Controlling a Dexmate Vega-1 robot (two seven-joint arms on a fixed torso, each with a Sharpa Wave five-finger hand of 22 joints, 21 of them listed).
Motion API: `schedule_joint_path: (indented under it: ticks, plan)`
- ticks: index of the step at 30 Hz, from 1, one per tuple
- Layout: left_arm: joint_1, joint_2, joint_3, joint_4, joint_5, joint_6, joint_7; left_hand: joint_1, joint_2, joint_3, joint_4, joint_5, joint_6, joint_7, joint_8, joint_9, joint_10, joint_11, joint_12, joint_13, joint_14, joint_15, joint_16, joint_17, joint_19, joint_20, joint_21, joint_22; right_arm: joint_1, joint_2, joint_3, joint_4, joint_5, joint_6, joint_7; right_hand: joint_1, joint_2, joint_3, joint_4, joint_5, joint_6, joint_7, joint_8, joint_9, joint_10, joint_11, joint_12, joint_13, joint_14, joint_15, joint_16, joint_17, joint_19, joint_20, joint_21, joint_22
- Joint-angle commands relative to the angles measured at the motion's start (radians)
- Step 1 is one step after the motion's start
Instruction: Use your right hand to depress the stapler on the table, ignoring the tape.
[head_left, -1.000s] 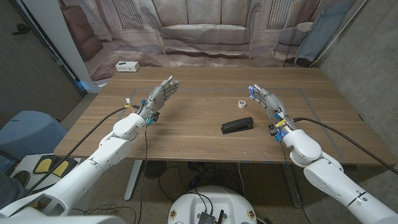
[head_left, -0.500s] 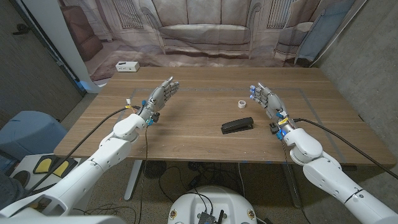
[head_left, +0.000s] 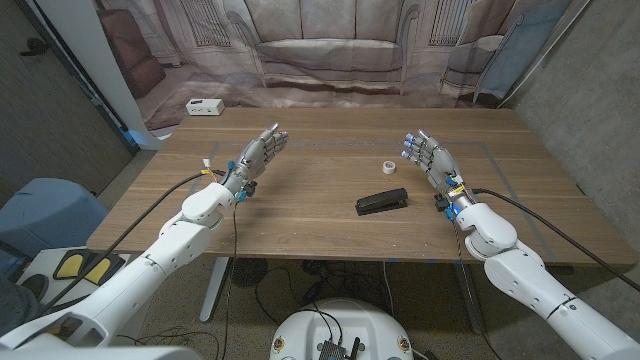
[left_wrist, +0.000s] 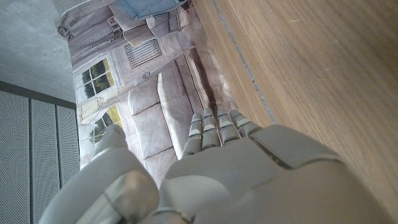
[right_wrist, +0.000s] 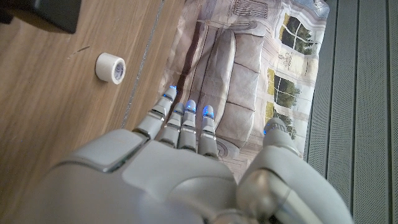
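Right of centre in the head view, the black stapler (head_left: 382, 202) lies flat on the wooden table (head_left: 300, 215), its long axis running nearly left to right, the right end tipped slightly toward the upper right. I see my right hand (head_left: 430, 160) up and to the right of it, apart, fingers spread and holding nothing. The roll of tape (head_left: 387, 166) sits above the stapler, just left of that hand. My left hand (head_left: 256, 155), upper left of the frame, is likewise spread and holds nothing.
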Motion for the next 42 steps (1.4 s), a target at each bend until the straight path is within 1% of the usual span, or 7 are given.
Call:
schedule_joint_path:
  ticks: [1, 10, 16, 24, 27, 28, 42]
  plan:
    - [0.002, 0.006, -0.006, -0.001, -0.005, 0.006, -0.001, -0.006, 0.002, 0.003, -0.005, -0.001, 0.003, -0.007, 0.0, 0.004, 0.003, -0.006, -0.004, 0.0, 0.007, -0.006, 0.002, 0.004, 0.004, -0.001, 0.006, 0.006, 0.044, 0.021, -0.016, 0.064, 0.027, 0.023, 0.035, 0.01, -0.008, -0.003, -0.001, 0.002, -0.021, 0.008, -0.004, 0.002, -0.017, 0.001, -0.005, 0.001, -0.018, -0.002, 0.004, 0.003, 0.0, -0.008, -0.003, 0.003]
    - [0.005, 0.014, -0.01, -0.005, -0.006, 0.005, -0.005, -0.006, 0.002, 0.003, -0.005, -0.001, 0.001, -0.007, 0.0, 0.004, 0.002, -0.005, -0.005, 0.0, 0.007, -0.007, 0.002, 0.004, 0.005, -0.004, 0.006, 0.006, 0.053, 0.034, -0.019, 0.092, 0.041, 0.038, 0.046, 0.01, -0.015, -0.008, 0.0, 0.002, -0.063, 0.017, -0.005, 0.0, -0.054, 0.003, -0.011, -0.002, -0.053, 0.003, -0.004, 0.001, -0.029, -0.015, -0.016, 0.002]
    - [0.011, 0.014, -0.013, 0.0, -0.011, -0.004, -0.013, -0.006, 0.002, 0.003, -0.006, -0.001, 0.003, -0.007, 0.001, 0.004, 0.004, -0.008, -0.004, 0.0, 0.008, -0.006, 0.002, 0.004, 0.005, -0.005, 0.006, 0.005, 0.054, 0.033, -0.019, 0.09, 0.038, 0.032, 0.034, 0.009, -0.022, -0.013, -0.001, 0.002, -0.091, 0.011, -0.005, -0.001, -0.066, -0.004, -0.009, -0.003, -0.046, -0.001, 0.003, -0.001, -0.019, -0.011, -0.012, 0.002]
    - [0.025, 0.017, -0.017, 0.001, -0.021, -0.01, -0.018, -0.007, 0.002, 0.003, -0.007, -0.001, 0.004, -0.008, 0.001, 0.004, 0.005, -0.006, -0.004, 0.0, 0.007, -0.008, 0.002, 0.004, 0.005, -0.004, 0.006, 0.005, 0.05, 0.037, -0.017, 0.08, 0.032, 0.024, 0.004, 0.013, -0.023, -0.015, -0.001, 0.003, -0.103, -0.016, 0.005, -0.002, -0.108, -0.039, -0.012, -0.006, -0.019, -0.012, 0.015, -0.004, 0.01, -0.008, -0.004, 0.003]
    - [0.034, 0.018, -0.02, -0.004, -0.025, -0.01, -0.015, -0.007, 0.002, 0.003, -0.007, -0.001, 0.005, -0.008, 0.002, 0.004, 0.005, -0.007, -0.003, 0.0, 0.007, -0.009, 0.002, 0.004, 0.005, -0.003, 0.006, 0.006, 0.049, 0.035, -0.017, 0.072, 0.026, 0.012, -0.013, 0.016, -0.021, -0.017, 0.0, 0.003, -0.073, -0.067, 0.018, -0.003, -0.098, -0.12, -0.002, -0.009, -0.002, -0.001, 0.022, -0.006, 0.031, 0.011, -0.001, 0.004]
    - [0.038, 0.019, -0.022, -0.007, -0.027, -0.009, -0.012, -0.007, 0.002, 0.003, -0.008, -0.001, 0.005, -0.008, 0.002, 0.004, 0.006, -0.011, -0.003, 0.0, 0.008, -0.008, 0.002, 0.004, 0.005, -0.004, 0.006, 0.006, 0.05, 0.032, -0.018, 0.073, 0.023, 0.013, -0.009, 0.014, -0.022, -0.019, 0.002, 0.002, -0.06, -0.08, 0.022, -0.004, -0.089, -0.132, 0.001, -0.01, 0.005, 0.0, 0.025, -0.006, 0.041, 0.016, 0.001, 0.004]
    - [0.071, 0.031, -0.037, -0.051, -0.023, 0.007, 0.035, -0.007, 0.003, 0.004, -0.009, -0.001, 0.005, -0.01, 0.002, 0.004, 0.006, -0.007, -0.003, 0.0, 0.008, -0.008, 0.002, 0.004, 0.006, -0.003, 0.006, 0.006, 0.089, 0.043, -0.022, 0.13, 0.047, 0.022, 0.036, 0.003, -0.023, -0.025, 0.008, 0.002, -0.032, -0.09, 0.028, -0.004, -0.075, -0.137, 0.004, -0.011, 0.013, 0.014, 0.028, -0.004, 0.048, 0.029, -0.001, 0.005]
